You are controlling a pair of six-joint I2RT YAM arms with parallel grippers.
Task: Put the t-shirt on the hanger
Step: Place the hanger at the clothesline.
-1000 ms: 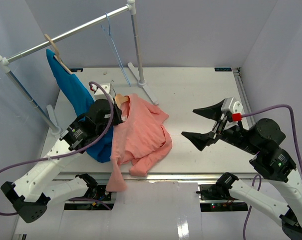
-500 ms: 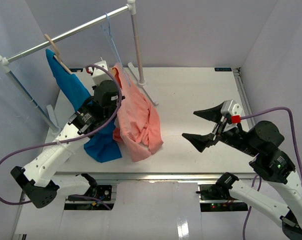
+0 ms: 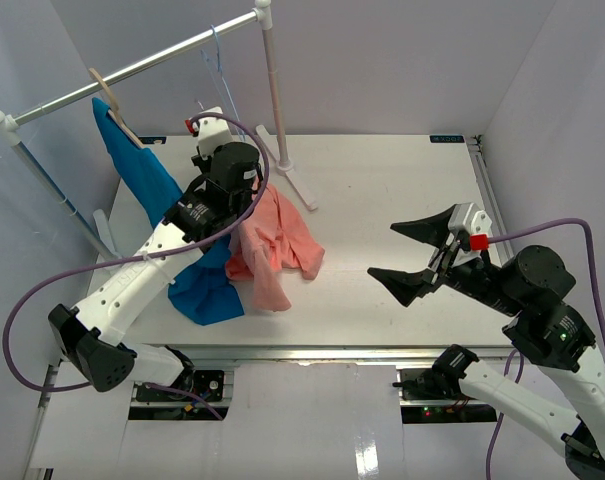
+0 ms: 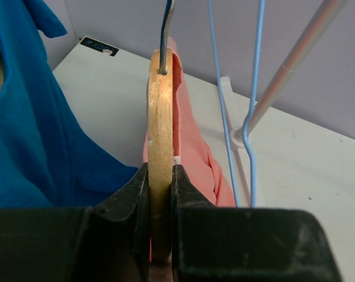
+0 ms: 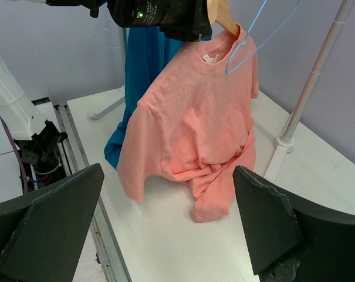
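As the left gripper (image 4: 159,182) clamps the wooden hanger (image 4: 161,117) aloft near the rail (image 3: 152,62), the salmon t-shirt (image 5: 189,129) hangs from it, hem bunched on the table (image 3: 382,180); the right gripper (image 3: 382,250) waits wide open, empty. Next, probably: hooking the rail.

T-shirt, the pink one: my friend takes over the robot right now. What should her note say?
Left gripper: shut on the hanger, held up near the rail.
Right gripper: open, empty, above the table.
T-shirt: hangs from the hanger by its collar, hem bunched on the table.
Done: shirt looks on the hanger.
Left: probably hook the hanger onto the rail, then let go.
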